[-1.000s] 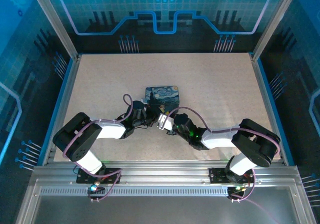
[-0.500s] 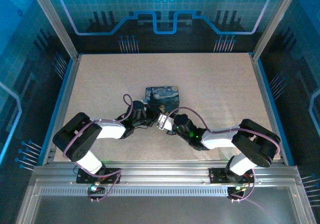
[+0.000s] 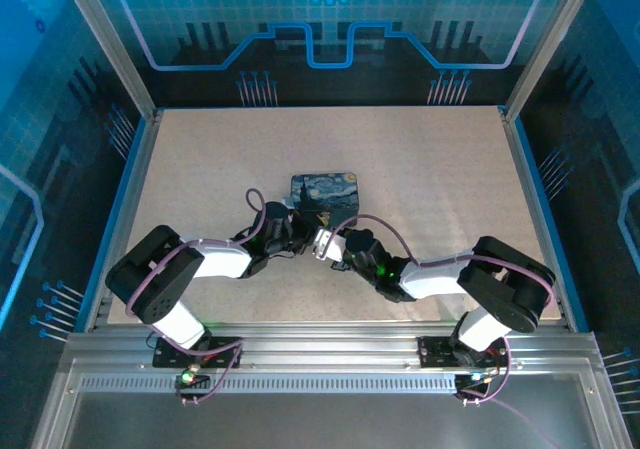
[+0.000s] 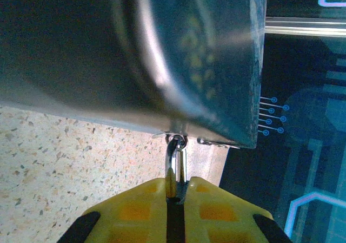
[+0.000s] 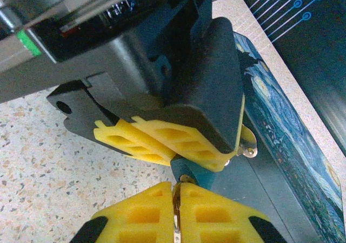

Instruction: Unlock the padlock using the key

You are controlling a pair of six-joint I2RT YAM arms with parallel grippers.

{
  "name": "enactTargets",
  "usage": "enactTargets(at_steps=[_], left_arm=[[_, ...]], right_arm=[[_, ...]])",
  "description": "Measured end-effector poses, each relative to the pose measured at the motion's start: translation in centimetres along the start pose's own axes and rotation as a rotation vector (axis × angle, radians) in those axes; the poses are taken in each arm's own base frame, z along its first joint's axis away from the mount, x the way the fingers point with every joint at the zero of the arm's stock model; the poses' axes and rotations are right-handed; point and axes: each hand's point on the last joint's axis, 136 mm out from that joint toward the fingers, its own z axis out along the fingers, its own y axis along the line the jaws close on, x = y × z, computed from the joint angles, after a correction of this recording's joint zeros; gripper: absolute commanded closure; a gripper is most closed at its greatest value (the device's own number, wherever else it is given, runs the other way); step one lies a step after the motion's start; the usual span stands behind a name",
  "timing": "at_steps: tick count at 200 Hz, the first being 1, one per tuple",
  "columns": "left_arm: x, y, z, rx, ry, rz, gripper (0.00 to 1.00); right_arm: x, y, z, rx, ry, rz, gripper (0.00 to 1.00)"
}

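Speckled beige tabletop (image 3: 430, 169) was enclosed by blue circuit-printed panels (image 3: 330, 19), and the starry-night tin (image 3: 325, 191) lay near its middle. The padlock (image 4: 177, 164) was seen hanging from the hasp (image 4: 177, 141) on the tin's near side. Its body was clenched between the yellow pads of the left gripper (image 4: 175, 197).

The right gripper (image 5: 176, 205) was pressed closed. A thin metal sliver, judged to be the key (image 5: 185, 179), was pinched between its pads and held just beside the left gripper's fingers (image 5: 178, 140).

Insertion was judged to be the step in hand. For it to go well, the lock would have to be kept steady by the left grip. The key would need lining up with the keyway, pushing straight in, and only then twisting about its own axis. The keyway itself could not be made out. So thin a key could easily be levered out of the pads by any sideways load.

The approach was crowded. The left gripper's bulky black finger sat directly over the lock, and the tin's wall stood just beside it, so little room was left for the turn.
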Motion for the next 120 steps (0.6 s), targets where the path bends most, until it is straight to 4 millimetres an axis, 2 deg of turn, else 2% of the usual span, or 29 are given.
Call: enactTargets(at_steps=[13,58,120], left_arm=[[-0.05,0.01,0.0,0.0,-0.003,0.0,1.0],[-0.16,0.01,0.0,-0.001,-0.009,0.0,1.0],[-0.25,0.02,0.01,-0.001,-0.016,0.0,1.0]], right_arm=[[-0.01,-0.06,0.05,0.007,0.001,0.012,1.0],[0.03,-0.18,0.09,0.014,0.004,0.098,1.0],[0.2,-0.26,0.2,-0.036,0.01,0.364,1.0]])
